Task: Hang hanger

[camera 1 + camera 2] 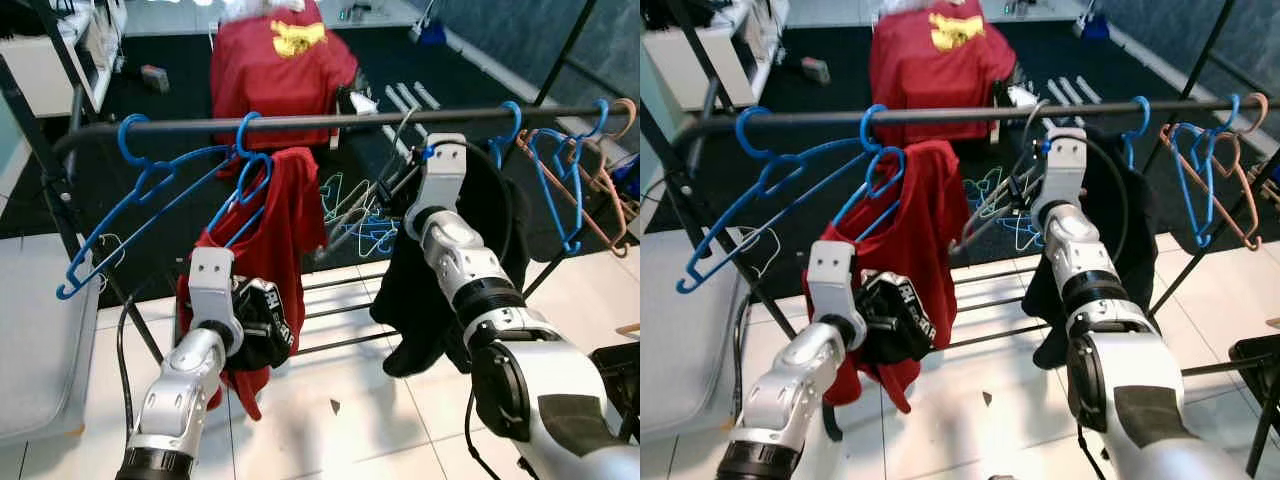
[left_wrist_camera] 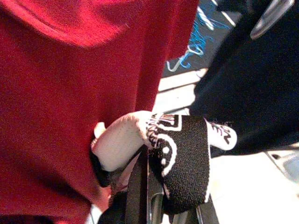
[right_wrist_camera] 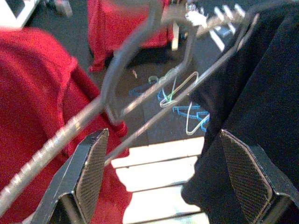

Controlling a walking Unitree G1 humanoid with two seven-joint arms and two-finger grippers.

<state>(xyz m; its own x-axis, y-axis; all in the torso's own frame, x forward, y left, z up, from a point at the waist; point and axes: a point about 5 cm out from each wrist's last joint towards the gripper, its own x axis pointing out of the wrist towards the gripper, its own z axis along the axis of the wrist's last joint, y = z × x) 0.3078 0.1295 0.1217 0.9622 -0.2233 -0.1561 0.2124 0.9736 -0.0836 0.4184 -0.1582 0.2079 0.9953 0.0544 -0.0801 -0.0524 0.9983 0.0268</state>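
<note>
I see white floor tiles (image 1: 330,400) under the rail (image 1: 300,122), dark carpet (image 1: 170,110) beyond (hangers scattered there). My right claw (image 3: 163,172) gapes beside the grey hanger (image 3: 140,84); left claw (image 2: 154,205) clamps black-and-white cloth (image 2: 180,158).

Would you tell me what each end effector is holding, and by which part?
Left end effector grips a black-and-white garment by a bunched fold; right end effector is open, holding nothing.

Matt dark metal clothes rail (image 1: 300,122) carrying glossy blue plastic hangers (image 1: 150,190) and a smooth grey metal-wire hanger (image 3: 140,79); red shirt (image 1: 290,215) and black garment (image 1: 500,240) of soft matt cloth. Right gripper (image 3: 163,172) with open fingers whose pads (image 3: 91,170) are finely textured black. Floor (image 1: 350,410) of glossy white tile nearby, matt dark carpet (image 1: 180,100) beyond.
</note>
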